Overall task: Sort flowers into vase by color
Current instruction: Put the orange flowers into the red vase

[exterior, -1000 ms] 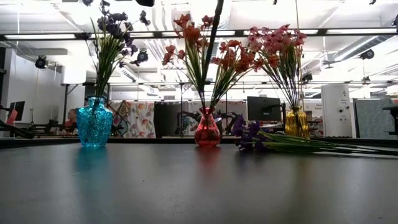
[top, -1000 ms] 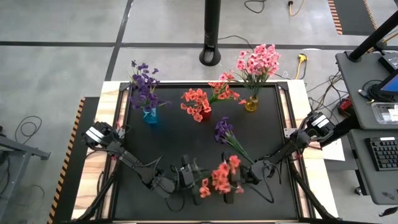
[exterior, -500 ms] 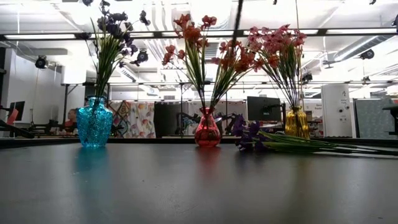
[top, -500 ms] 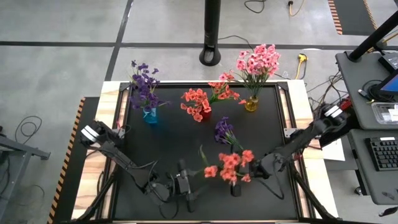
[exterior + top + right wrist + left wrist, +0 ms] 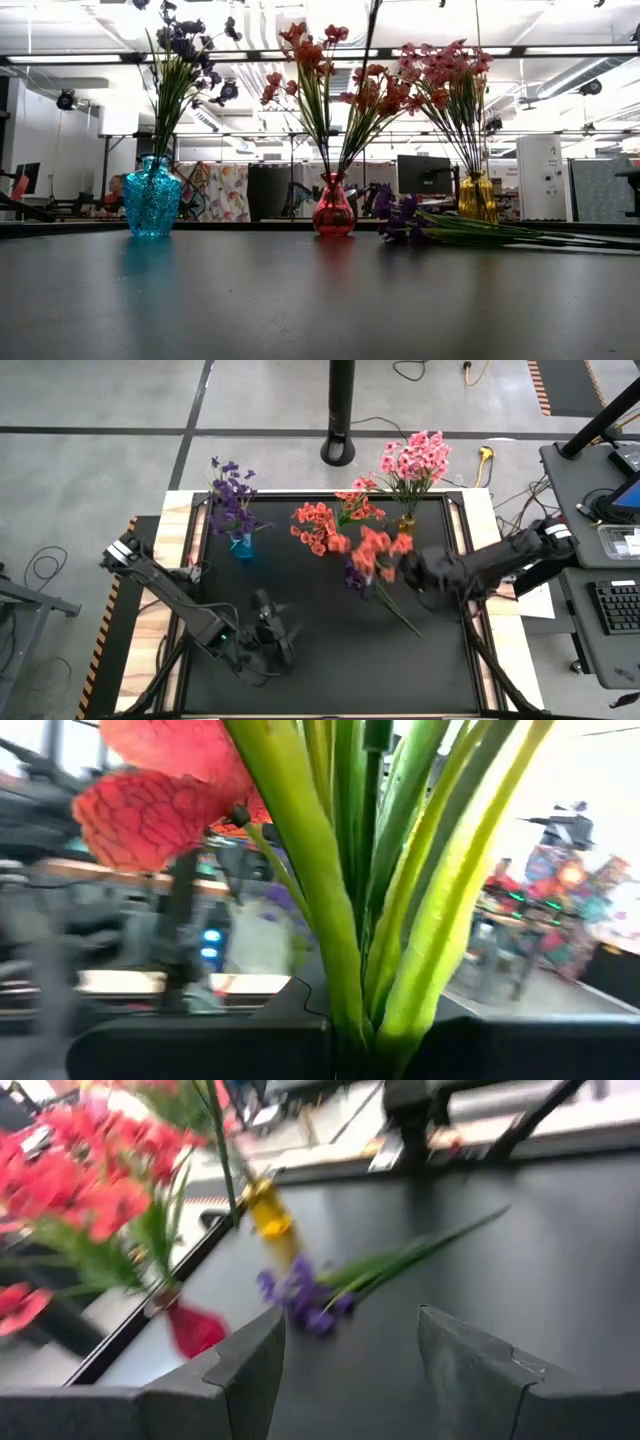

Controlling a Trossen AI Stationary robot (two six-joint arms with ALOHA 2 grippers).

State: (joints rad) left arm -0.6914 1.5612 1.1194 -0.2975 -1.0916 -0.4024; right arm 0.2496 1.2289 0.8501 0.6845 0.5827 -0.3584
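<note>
Flowers are mostly sorted already, from where I'm standing. Biggest thing in view is the black tabletop (image 5: 300, 590), with three vases lined up along its far side. The pink flowers (image 5: 414, 458) fill the yellow vase (image 5: 404, 527) on the right, a coral-red bunch (image 5: 316, 525) stands in the red vase (image 5: 333, 208) in the middle, and the purple flowers (image 5: 231, 490) sit in the blue vase (image 5: 241, 546) on the left.

The right arm reaches in from the right edge, and its right hand (image 5: 415, 568) is clamped shut on the stem of a coral-red sprig (image 5: 375, 548), held up in the air just right of the red vase and in front of the yellow one. In its wrist view the green stems fill the frame, so the grip looks solid. My guess is this sprig is headed for the red vase, but it isn't in yet.

The left hand (image 5: 350, 1370) is near the front-left of the tabletop, fingers partway open and holding nothing.

Smallest bit left: one loose purple sprig (image 5: 372, 582) lying flat on the tabletop near the middle, blossoms under the lifted coral one, stem pointing toward the near right. That one needs to go to the blue vase. So I'd say two sprigs to go.
</note>
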